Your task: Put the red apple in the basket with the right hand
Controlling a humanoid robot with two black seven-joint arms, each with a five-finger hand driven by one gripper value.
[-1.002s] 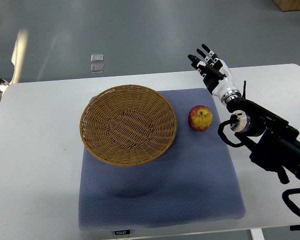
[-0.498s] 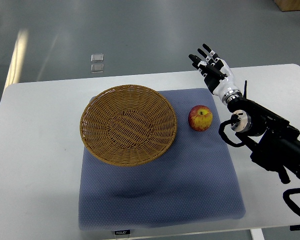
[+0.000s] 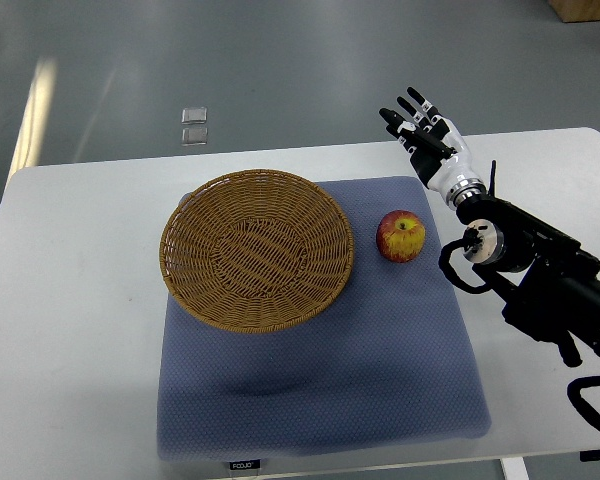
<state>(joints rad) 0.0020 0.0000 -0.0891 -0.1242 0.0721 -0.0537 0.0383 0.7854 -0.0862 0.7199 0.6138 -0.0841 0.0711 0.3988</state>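
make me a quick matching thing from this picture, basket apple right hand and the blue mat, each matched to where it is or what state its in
Column one:
1. basket
2. red apple
3. right hand
4. blue mat

Column two:
A. fingers spread, holding nothing, beyond the apple
B. spread flat on the white table
C. empty, on the mat's left part
D. on the mat, just right of the basket

Pairs: 1-C, 2-D, 3-A, 4-B

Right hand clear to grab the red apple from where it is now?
Probably yes. The right hand hovers open above the table's far edge, and the red apple sits alone on the blue mat, apart from the wicker basket, with nothing between hand and apple.
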